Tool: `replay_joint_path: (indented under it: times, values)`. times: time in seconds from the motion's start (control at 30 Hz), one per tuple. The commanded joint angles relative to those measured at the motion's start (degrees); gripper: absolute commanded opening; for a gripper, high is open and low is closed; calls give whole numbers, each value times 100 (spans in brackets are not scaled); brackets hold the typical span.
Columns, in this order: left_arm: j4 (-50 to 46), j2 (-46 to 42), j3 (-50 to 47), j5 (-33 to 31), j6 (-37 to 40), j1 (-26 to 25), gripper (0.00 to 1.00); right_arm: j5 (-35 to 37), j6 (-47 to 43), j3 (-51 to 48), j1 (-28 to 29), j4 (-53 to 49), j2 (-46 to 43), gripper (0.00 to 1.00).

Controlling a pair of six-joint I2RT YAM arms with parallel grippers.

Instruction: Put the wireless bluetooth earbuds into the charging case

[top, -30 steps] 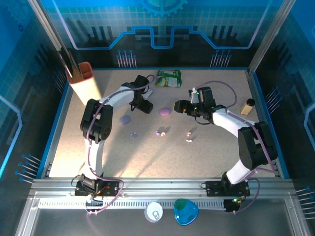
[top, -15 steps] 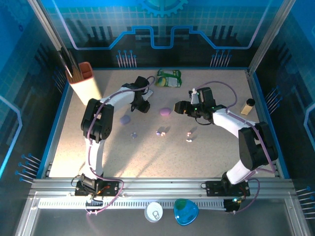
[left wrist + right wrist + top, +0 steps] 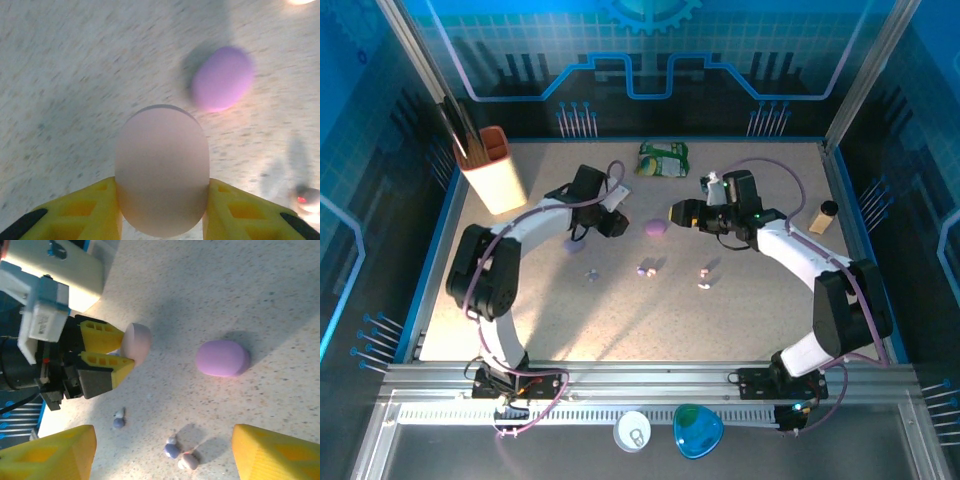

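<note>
The left gripper (image 3: pixel 616 222) is clamped on a pinkish case (image 3: pixel 161 170), positioned over the half of the table (image 3: pixel 760 310) nearer its far edge. The right gripper (image 3: pixel 676 213) has its fingers spread wide with nothing between them, just right of a purple case (image 3: pixel 655 227) lying on the table. The earbuds (image 3: pixel 645 269) lie loose in a scattered row near the table's centre, on the near-edge side of both cases.

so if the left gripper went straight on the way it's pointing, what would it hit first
Probably the purple case, ahead and slightly right of its line. The left gripper is shut on a pinkish case, which would touch it first. Depth is unclear, so it might miss.
</note>
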Motion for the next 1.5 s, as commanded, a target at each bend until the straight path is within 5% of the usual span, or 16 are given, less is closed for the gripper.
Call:
replay_joint_path:
  times: [0.0, 0.4, 0.7, 1.07, 1.37, 1.47]
  values:
    - [1472, -469, -654, 1368, 547, -50, 39, -521, 112, 173, 116, -14, -108, 72]
    - [2917, -852, -1485, 1720, 960, -568, 39, -1286, 254, 411, 320, 150, 390, 69]
    - [3042, -929, -1537, 1753, 946, -661, 40, -1018, 164, 401, 325, -17, 524, 66]
    - [3097, -1034, -1660, 1850, 1028, -717, 41, -1121, 434, 252, 327, 365, 576, 41]
    - [3274, -1045, -1666, 1819, 872, -727, 41, -1239, 495, 163, 323, 396, 586, 38]
    - [3285, -1028, -1658, 1824, 856, -729, 42, -1234, 503, 130, 316, 404, 554, 30]
